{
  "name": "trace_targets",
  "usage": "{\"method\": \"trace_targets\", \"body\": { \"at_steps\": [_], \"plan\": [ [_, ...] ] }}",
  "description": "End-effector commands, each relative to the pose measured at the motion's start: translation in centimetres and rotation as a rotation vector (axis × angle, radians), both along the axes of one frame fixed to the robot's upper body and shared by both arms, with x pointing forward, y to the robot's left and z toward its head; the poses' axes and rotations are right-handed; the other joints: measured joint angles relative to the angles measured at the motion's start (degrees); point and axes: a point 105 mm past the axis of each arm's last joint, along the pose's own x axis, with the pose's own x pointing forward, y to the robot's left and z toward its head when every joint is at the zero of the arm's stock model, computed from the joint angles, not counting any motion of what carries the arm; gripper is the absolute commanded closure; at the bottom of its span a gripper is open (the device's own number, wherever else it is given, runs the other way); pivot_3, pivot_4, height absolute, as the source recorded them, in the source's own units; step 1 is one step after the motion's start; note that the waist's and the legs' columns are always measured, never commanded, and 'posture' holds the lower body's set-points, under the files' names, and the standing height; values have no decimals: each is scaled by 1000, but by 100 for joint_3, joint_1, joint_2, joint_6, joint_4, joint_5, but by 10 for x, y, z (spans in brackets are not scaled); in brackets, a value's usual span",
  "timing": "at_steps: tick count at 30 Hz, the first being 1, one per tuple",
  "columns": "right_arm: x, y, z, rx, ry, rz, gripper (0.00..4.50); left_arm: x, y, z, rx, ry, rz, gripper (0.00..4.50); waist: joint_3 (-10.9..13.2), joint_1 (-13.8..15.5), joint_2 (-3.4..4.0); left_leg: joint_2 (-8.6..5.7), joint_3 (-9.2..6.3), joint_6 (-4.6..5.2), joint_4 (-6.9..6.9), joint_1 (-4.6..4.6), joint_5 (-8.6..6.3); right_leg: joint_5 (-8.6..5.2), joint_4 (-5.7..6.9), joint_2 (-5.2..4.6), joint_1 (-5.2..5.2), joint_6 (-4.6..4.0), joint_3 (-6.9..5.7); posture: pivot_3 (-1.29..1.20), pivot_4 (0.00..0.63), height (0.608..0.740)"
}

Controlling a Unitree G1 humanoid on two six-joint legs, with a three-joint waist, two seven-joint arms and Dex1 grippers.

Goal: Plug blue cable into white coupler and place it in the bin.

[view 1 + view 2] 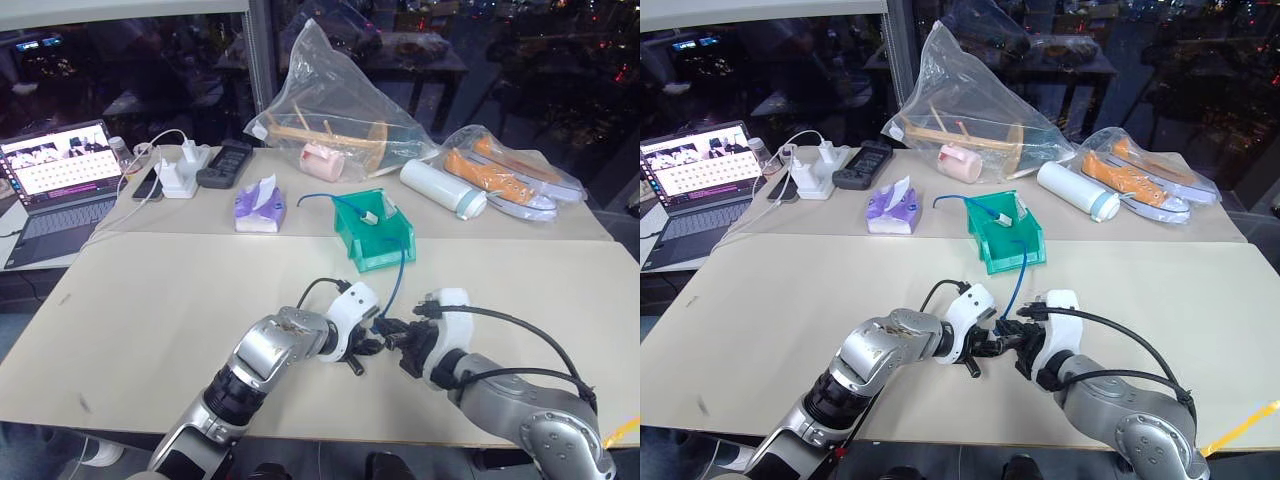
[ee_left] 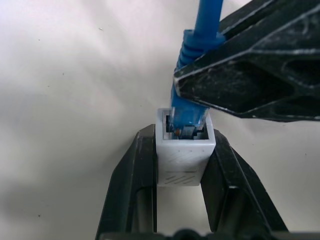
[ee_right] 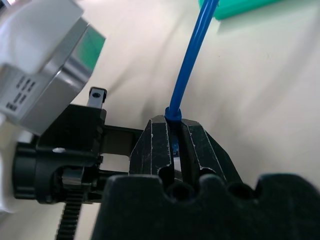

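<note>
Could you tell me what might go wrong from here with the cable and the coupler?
1. The plug sits at the coupler mouth looking slightly tilted; pushing on could jam it rather than seat it.
2. The left gripper holds only the coupler's sides, so a push may slide it back between the fingers.
3. The blue cable trails towards the bin, which already holds another cable; lifting could snag them.

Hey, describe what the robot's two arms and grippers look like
Both arms are silver metal with white wrist housings and looping black cables. The left gripper and right gripper each have two black plastic fingers, ribbed and scuffed. The left wrist housing carries small printed black lettering.
</note>
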Motion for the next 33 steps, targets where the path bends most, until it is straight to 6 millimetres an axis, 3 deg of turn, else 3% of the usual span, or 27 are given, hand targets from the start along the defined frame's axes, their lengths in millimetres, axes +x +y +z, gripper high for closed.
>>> {"method": "trace_targets", "body": {
  "at_steps": [1, 5, 7, 9, 15, 20, 25, 30, 33],
  "plan": [
    [-35, 18, -57, 5, 292, 133, 4500, -1, -17, 30, -92, -90, -47, 3808, -8, 1, -2, 0, 0, 1, 0, 0, 0, 0, -1, 0, 0, 0, 0, 0, 150, 740],
    [-19, 20, -38, 71, 204, 100, 4500, -3, -15, 29, -103, -74, -50, 3808, -10, -7, -1, 0, 0, 1, 0, 1, 0, 0, 0, 0, 0, 0, -1, 0, 150, 740],
    [-4, 16, -18, 90, 104, 61, 4500, -5, -10, 30, -150, -30, -60, 2797, -8, -29, -4, 0, 0, 0, 0, 1, 0, 0, 1, 0, -1, 0, -1, 0, 150, 740],
    [3, 12, -3, 109, 41, 40, 4500, -3, -1, 26, -136, -33, -53, 2182, -8, -71, -3, 0, 0, -1, 0, -3, 1, 0, 6, 0, -11, 0, 0, 0, 150, 740],
    [14, -17, 38, 124, -80, -31, 4500, -6, 52, -2, -48, -58, -79, 142, -1, -168, 7, 1, 0, -2, -10, -5, 1, -5, 24, 1, -33, -10, 5, 0, 150, 740],
    [26, -27, 59, 119, -136, -44, 4500, -5, 82, -6, -65, -79, -67, 142, 0, -145, 7, 1, 0, -1, -10, -6, 1, -6, 19, 1, -29, -9, 3, 0, 150, 740],
    [75, -34, 99, 63, -290, -47, 4500, 11, 118, -2, -48, -197, -10, 142, 14, -241, 13, 2, 7, 0, -7, -3, 2, -4, 23, 1, -30, -10, 9, 0, 150, 740],
    [125, -32, 114, -105, -393, 12, 4500, 21, 140, 14, -100, -320, 57, 142, 23, -242, 18, 5, 6, 1, -11, -8, 2, -4, 20, 7, -36, -11, 6, 0, 150, 740],
    [154, -28, 112, -189, -426, 44, 4500, 23, 149, 27, -167, -374, 112, 142, 31, -248, 22, 4, 8, 0, -11, -14, 1, -3, 18, 5, -43, -10, 7, 0, 150, 740]
  ]
}}
